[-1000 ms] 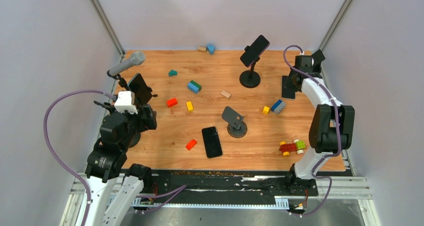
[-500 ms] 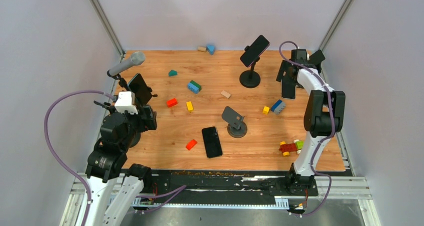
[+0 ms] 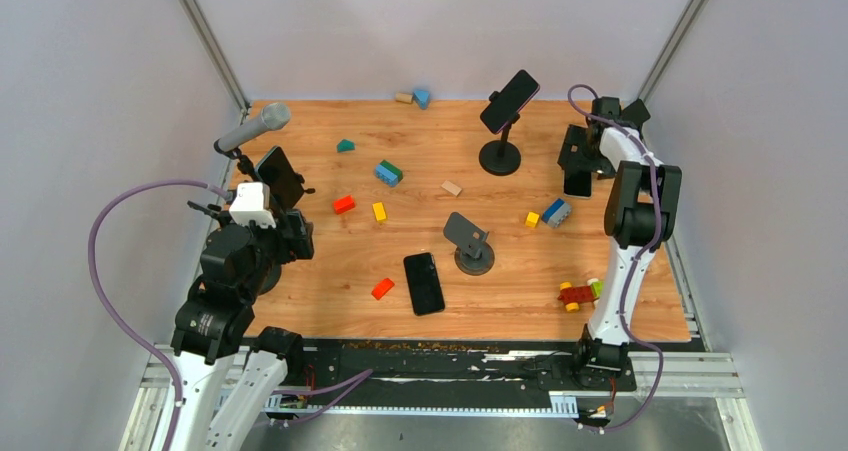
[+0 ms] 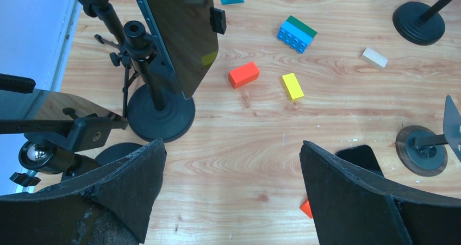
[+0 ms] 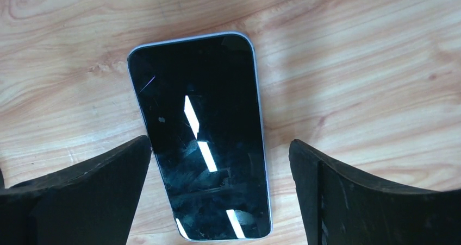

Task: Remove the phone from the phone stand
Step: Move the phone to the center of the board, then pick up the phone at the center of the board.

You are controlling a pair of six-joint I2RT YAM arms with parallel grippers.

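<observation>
right gripper (image 5: pixel 218 144): jaws spread, empty | phone (image 5: pixel 198 133): flat on counter (image 5: pixel 353 66), far right, directly beneath jaws, on no stand; long axis roughly square to closing line, slightly skewed | left gripper (image 4: pixel 232 147): jaws spread, well apart | nearer arm: right

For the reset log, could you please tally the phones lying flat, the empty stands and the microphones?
Flat phones: 2
Empty stands: 1
Microphones: 1
Total: 4
</observation>
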